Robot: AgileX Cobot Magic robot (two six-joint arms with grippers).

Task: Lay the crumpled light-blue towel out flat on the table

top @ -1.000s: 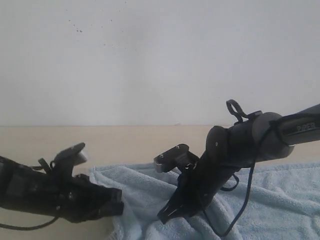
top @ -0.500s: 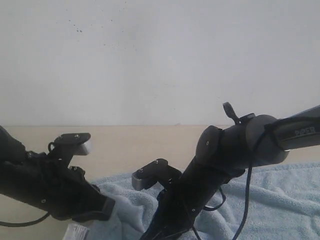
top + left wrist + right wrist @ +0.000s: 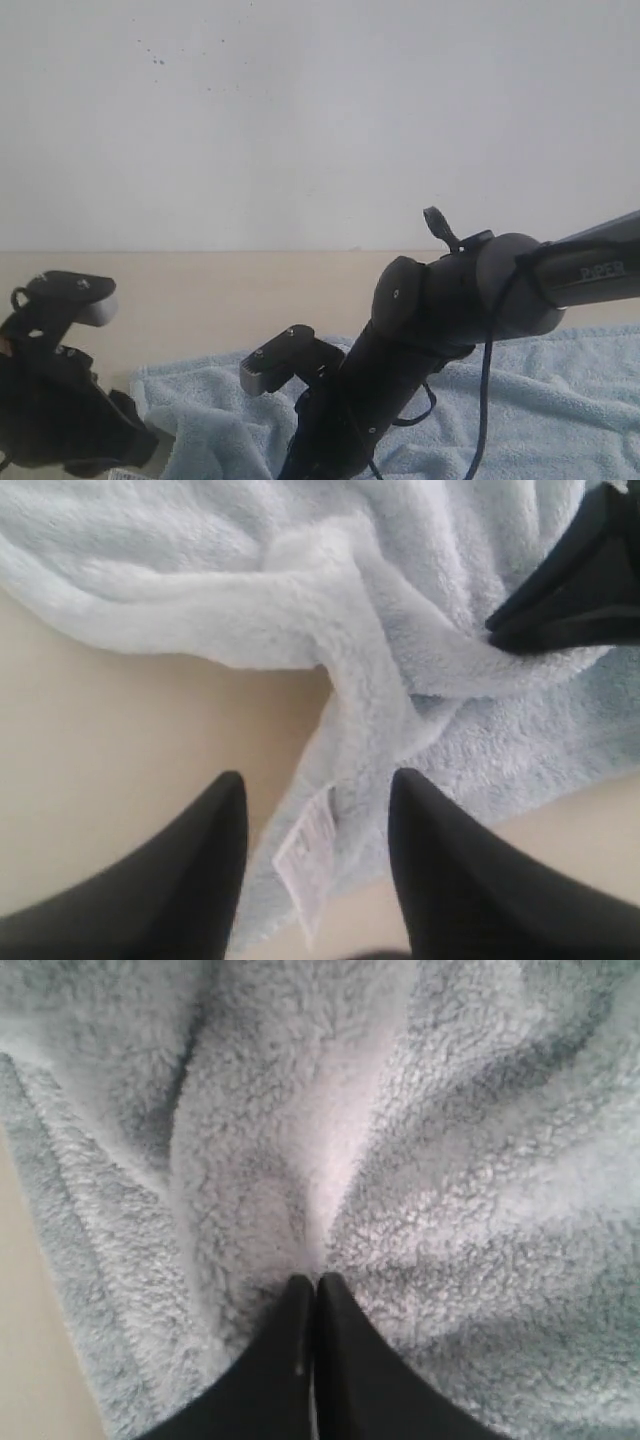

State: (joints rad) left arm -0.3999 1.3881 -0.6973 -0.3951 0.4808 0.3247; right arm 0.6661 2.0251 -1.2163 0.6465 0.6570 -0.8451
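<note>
The light-blue towel point(image 3: 560, 400) lies rumpled on the beige table point(image 3: 200, 290), running from the lower middle to the right edge. My right gripper point(image 3: 316, 1282) is shut on a pinched fold of the towel point(image 3: 400, 1110), and creases fan out from its tips. My left gripper point(image 3: 318, 785) hangs open just above the towel's near edge point(image 3: 340, 710). A white care label point(image 3: 310, 855) lies between its fingers. The right gripper's dark fingers point(image 3: 575, 580) press into the cloth a short way beyond. In the exterior view only the right gripper's tips are hidden, below the frame.
A white wall point(image 3: 300, 120) rises behind the table. The right arm's bulky wrist and cables point(image 3: 450, 310) lean over the towel's middle. The left arm point(image 3: 55, 420) sits at the lower left over bare table point(image 3: 100, 760).
Both arms have shifted left. The right gripper has dragged the towel's left edge leftward; the left arm has backed off to the left edge of the view.
</note>
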